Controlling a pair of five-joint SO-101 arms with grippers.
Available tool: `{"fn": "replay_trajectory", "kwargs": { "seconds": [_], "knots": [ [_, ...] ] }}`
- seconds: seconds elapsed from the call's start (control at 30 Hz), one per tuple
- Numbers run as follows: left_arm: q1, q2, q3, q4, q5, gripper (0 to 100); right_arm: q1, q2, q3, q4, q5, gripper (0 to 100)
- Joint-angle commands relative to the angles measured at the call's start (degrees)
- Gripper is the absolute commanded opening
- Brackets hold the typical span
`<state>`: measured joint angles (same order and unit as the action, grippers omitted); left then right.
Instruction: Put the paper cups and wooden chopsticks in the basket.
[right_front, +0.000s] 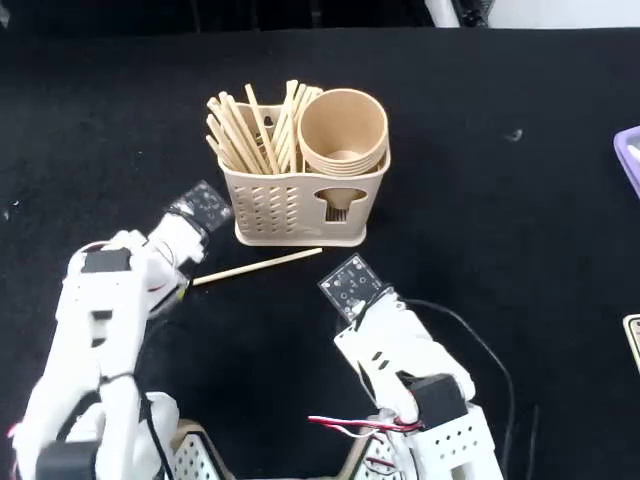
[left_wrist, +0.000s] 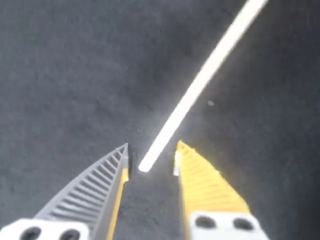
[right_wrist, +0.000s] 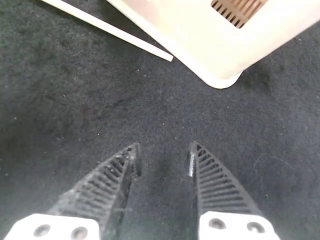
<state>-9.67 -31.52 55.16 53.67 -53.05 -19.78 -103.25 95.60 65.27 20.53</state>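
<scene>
**One loose chopstick left, and my left gripper is at its tip**

The basket (right_front: 290, 205) stands upright near the middle of the table (right_front: 500, 250). It already holds a bundle of chopsticks (right_front: 255, 130) in one compartment and the stacked cups (right_front: 343, 130) in the other. The last chopstick (right_front: 258, 267) lies flat on the cloth just in front of the basket, apart from its wall and running roughly along it.

My left gripper (left_wrist: 151, 150) is spread open and grasping nothing. Its two jaws stand on either side of the stick's near end, and the stick points away from me between them. I judge the step in hand to be the pinch.

Right now I would catch only the very tip, and a thin round stick held there will likely swing or slip out. I should slide a little further along it before I close, keep the jaws low against the cloth, and squeeze squarely across the stick. Once I lift it, I should tip it upright and lower it into the chopstick compartment, clear of the cups.

My right gripper (right_wrist: 164, 150) is also open and empty. It hangs over bare cloth near the basket's corner, and it should stay out of the way.
</scene>
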Motion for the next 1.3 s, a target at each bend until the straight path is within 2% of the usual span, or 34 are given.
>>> {"fn": "replay_trajectory", "kwargs": {
  "seconds": [0.0, 0.2, 0.3, 0.47, 0.63, 0.97, 1.03, 1.13, 1.27],
  "knots": [
    [0.66, 8.44, -8.40, 2.73, -1.67, 20, 0.79, -4.70, -0.31, -1.14, 0.70, 15.9],
    [0.57, 22.33, -18.42, 6.42, -3.34, 20, 0.79, -4.70, -0.31, -1.14, 0.70, 15.9],
    [-0.13, 25.85, -20.62, 6.33, -6.07, 20, 0.79, -4.70, -0.31, -1.14, 0.70, 15.9],
    [-3.38, 27.69, -23.34, 6.15, -6.07, 20, 0.79, -4.70, -0.31, -1.14, 0.70, 15.9],
    [-5.67, 28.13, -20.79, 2.02, -6.15, 20, 0.79, -4.70, -0.48, -1.14, 0.70, 15.9],
    [-1.89, 28.22, -15.60, -0.70, -6.33, 20, 0.79, -4.70, -0.48, -1.14, 0.70, 15.9],
    [-2.07, 28.22, -15.25, -0.70, -6.33, 16, 0.79, -4.70, -0.40, -1.14, 0.70, 15.9],
    [-2.33, 27.69, -14.37, -0.88, -6.24, 3, 0.79, -4.70, -0.40, -1.14, 0.70, 15.9],
    [-2.77, 27.60, -12.44, -1.05, -6.24, 3, 0.79, -4.70, -0.31, -1.14, 0.70, 15.9]
  ]
}}
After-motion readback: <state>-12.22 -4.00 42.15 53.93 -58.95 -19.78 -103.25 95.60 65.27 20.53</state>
